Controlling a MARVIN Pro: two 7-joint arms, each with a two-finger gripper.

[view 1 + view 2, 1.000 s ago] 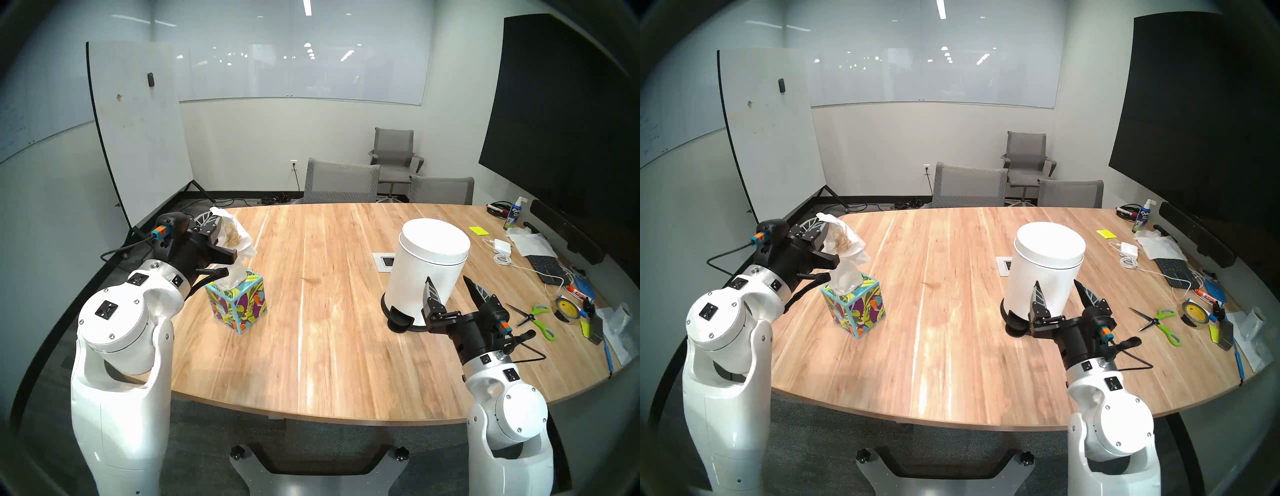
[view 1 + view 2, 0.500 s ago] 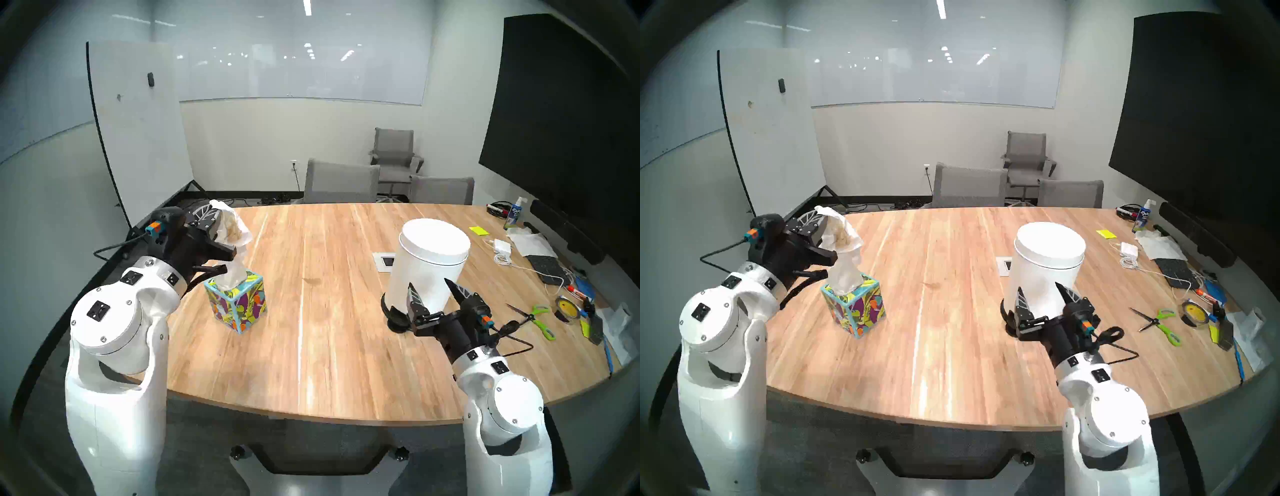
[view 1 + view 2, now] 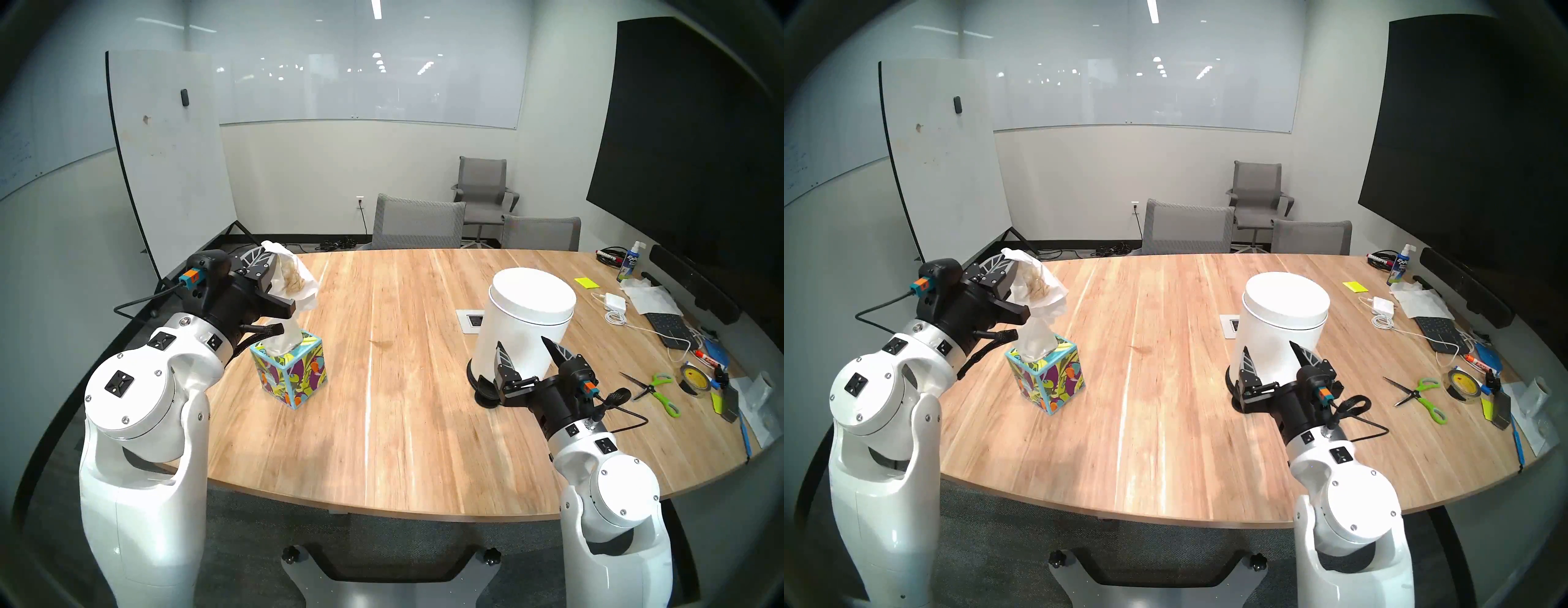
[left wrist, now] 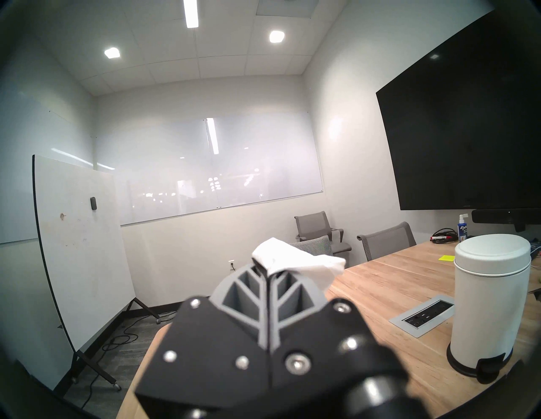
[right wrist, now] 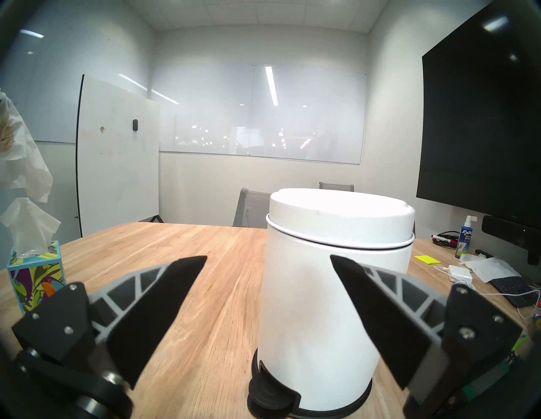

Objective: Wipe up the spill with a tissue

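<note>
Sliding leftward, the spread right gripper (image 3: 526, 352) is now framing one lidded white bin (image 3: 526, 322). Left gripper (image 3: 278, 271) is pinching the stained tissue (image 3: 295, 280) above one tissue box (image 3: 290, 373), another sheet poking out.

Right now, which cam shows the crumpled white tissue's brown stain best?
Head stereo left: the crumpled white tissue, pinched in the shut left gripper, faces it stain-side. Head stereo right shows nearly the same. Left wrist sees only clean white folds. Right wrist catches it at the frame edge.
</note>
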